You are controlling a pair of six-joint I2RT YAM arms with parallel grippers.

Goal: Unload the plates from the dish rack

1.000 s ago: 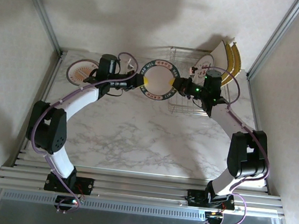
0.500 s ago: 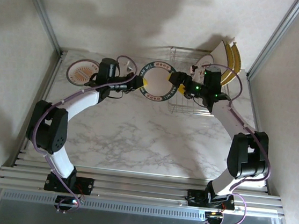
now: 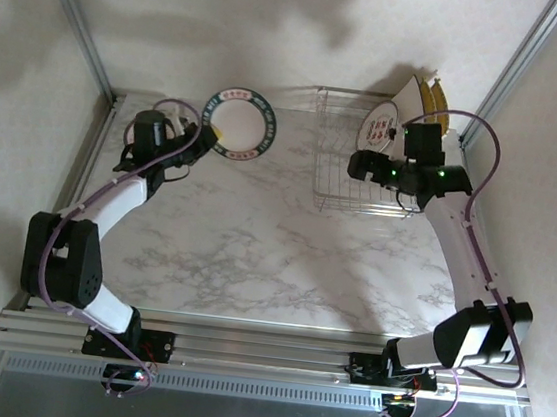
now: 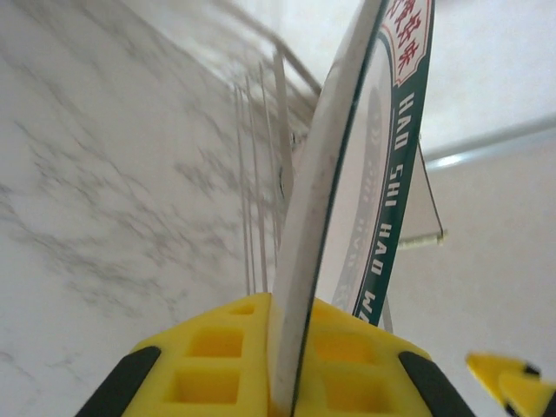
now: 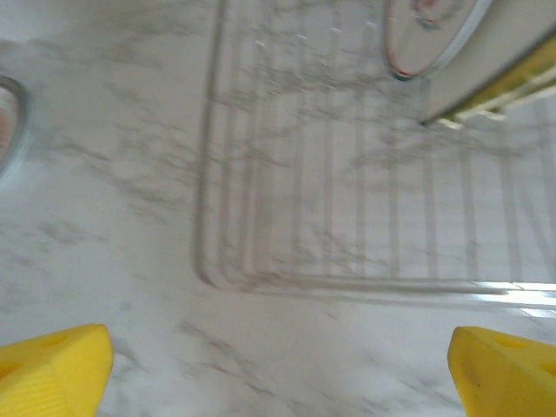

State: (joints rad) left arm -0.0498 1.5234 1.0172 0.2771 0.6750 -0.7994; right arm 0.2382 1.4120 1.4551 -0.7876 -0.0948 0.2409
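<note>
Empty, wide-open right gripper (image 3: pixel 357 165) hovers over dish rack (image 3: pixel 331 203), racked plates (image 3: pixel 381 127) at its 1 o'clock, nearest arm; left gripper (image 3: pixel 204 140) clamps green-rimmed round plate (image 3: pixel 238 125) by its rim at 11 o'clock of the table (image 3: pixel 253 256).

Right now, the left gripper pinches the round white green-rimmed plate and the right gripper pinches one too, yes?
No. The right gripper is open and empty, as the right wrist view shows. The left gripper does pinch the round white green-rimmed plate.

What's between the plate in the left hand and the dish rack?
Nothing: the top view shows bare marble table between the plate, gripped by the left hand, and the dish rack.
</note>
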